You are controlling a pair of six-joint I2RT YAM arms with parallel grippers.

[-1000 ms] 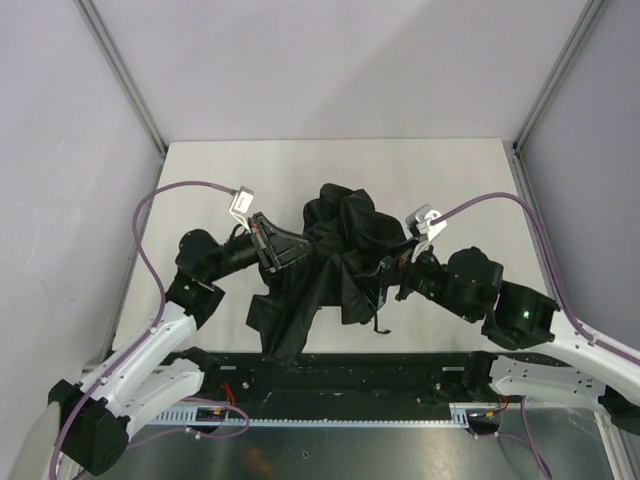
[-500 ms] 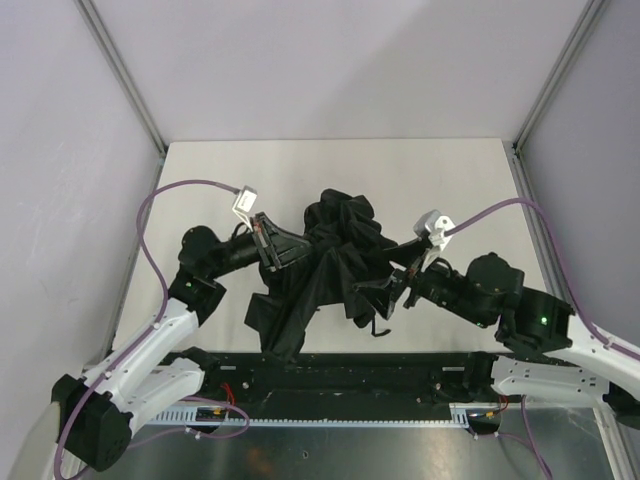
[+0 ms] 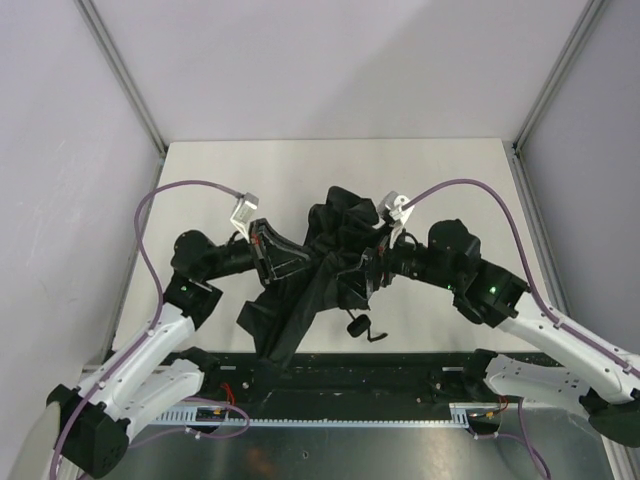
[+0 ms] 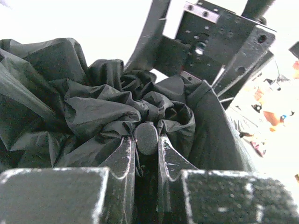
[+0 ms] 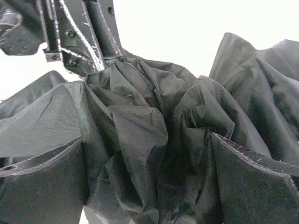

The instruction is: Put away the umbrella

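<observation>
The black umbrella (image 3: 325,250) is held crumpled and half collapsed above the middle of the table. Its short handle with wrist loop (image 3: 360,326) sticks out toward the near edge. My left gripper (image 3: 290,258) is at the canopy's left side, shut on a rounded black end of the umbrella (image 4: 146,138) with fabric bunched around it. My right gripper (image 3: 366,268) presses into the canopy's right side. In the right wrist view it (image 5: 149,161) is wide open, with folds of the umbrella fabric (image 5: 140,126) between the fingers (image 5: 254,161).
The table (image 3: 220,170) is pale, enclosed by grey walls with metal posts (image 3: 125,75) at the back corners. Purple cables (image 3: 175,190) arc over both arms. A black rail (image 3: 330,375) runs along the near edge. The other gripper shows in each wrist view (image 4: 215,42) (image 5: 79,32).
My right arm has moved slightly left, and its gripper now pushes into the canopy. The handle has come free toward the near edge. The left gripper has held its grip.
</observation>
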